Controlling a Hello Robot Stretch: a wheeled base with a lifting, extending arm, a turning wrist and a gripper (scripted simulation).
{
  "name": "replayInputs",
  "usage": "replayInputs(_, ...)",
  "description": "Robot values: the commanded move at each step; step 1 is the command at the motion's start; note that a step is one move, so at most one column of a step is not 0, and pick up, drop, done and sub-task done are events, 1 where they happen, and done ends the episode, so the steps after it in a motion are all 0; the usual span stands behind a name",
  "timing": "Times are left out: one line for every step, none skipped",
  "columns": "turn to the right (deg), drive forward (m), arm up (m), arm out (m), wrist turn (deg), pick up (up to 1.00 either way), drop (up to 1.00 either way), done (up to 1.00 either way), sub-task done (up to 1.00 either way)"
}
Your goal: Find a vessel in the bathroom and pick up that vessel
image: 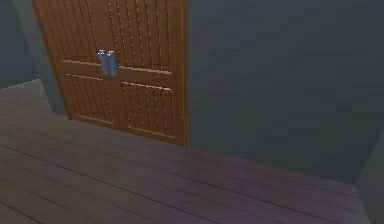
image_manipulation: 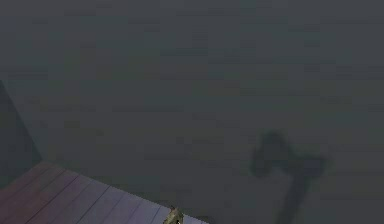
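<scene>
A small dark tip with a pale glint, which looks like the far end of my gripper [image_manipulation: 175,216], pokes up at the bottom edge of the arm side view, just left of the middle. Too little of it shows, so I cannot tell whether it holds anything. Behind it are a plain dark grey wall [image_manipulation: 200,90] and a strip of plank floor [image_manipulation: 80,200].
A brown wooden double door [image: 120,65] with two metal handles [image: 106,62] stands in the forward view's upper left. A dark grey wall [image: 280,80] runs to its right. Dark plank floor [image: 150,180] stretches from the door to the near edge.
</scene>
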Motion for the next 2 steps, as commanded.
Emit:
replayInputs(0.0,0.00,0.00,0.00,0.0,1.00,0.00,0.00,0.00)
replayInputs(0.0,0.00,0.10,0.00,0.0,0.00,0.00,0.00,0.00)
